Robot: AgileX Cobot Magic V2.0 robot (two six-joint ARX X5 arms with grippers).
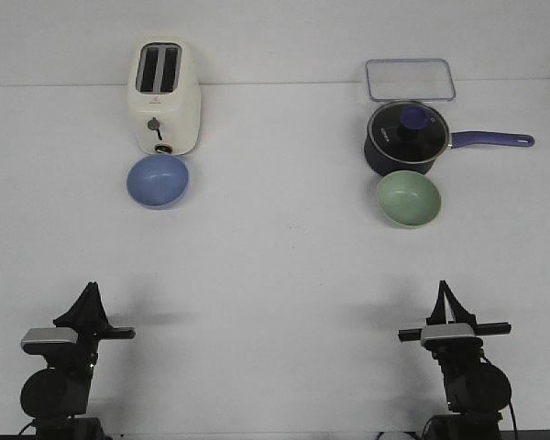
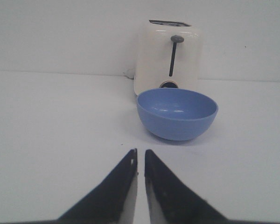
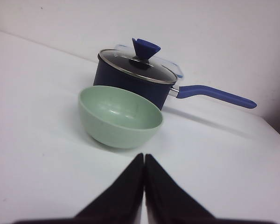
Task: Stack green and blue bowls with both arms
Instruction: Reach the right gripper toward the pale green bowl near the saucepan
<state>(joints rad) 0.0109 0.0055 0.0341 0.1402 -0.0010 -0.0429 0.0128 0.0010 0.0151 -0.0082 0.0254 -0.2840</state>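
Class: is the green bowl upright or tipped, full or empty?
Upright and empty: the green bowl rests on its base, opening upward, bare inside.

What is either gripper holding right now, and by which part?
Nothing. The left gripper and right gripper are both shut and empty, short of the blue bowl and green bowl.

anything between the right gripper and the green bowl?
No. In the front view only bare white table separates the right gripper from the green bowl. The right wrist view agrees: nothing between its fingers and the bowl.
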